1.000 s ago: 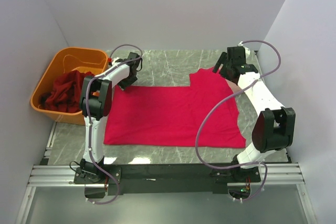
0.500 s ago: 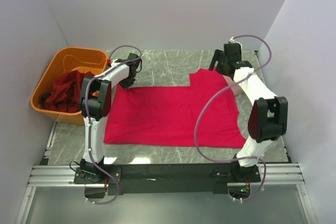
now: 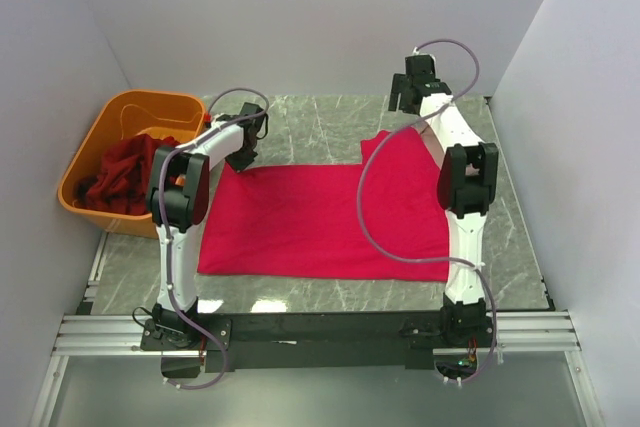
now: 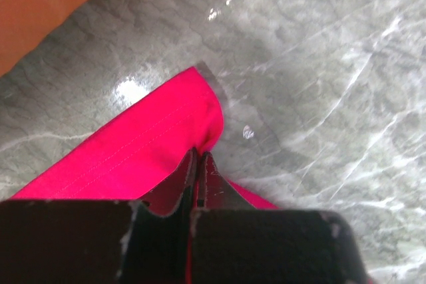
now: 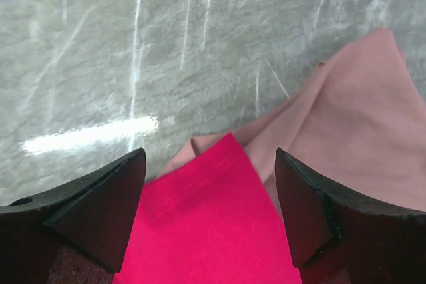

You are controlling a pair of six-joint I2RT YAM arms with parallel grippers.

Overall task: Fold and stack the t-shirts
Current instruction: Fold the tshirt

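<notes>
A bright crimson-pink t-shirt [image 3: 320, 217] lies spread flat across the marble table. My left gripper [image 3: 243, 160] sits at its far left corner, shut on the cloth edge [image 4: 160, 141]; the fingertips [image 4: 200, 155] pinch a fold of it. Over the shirt's far right corner [image 5: 206, 224] hovers my right gripper [image 3: 402, 105], open, one finger on either side of the corner and nothing held [image 5: 210, 164]. A pale salmon-pink t-shirt [image 5: 359, 124] pokes out from under that corner. Dark maroon-red t-shirts [image 3: 120, 175] are heaped in the tub.
An orange plastic tub [image 3: 135, 107] stands at the far left, beside the left arm. Grey walls close in the table at the back and on both sides. Bare marble [image 3: 310, 127] shows behind the shirt, and a strip [image 3: 330, 292] in front of it.
The left gripper closed on the shirt's far left corner. The right arm swung back and left, carrying its open gripper to the far right corner.
</notes>
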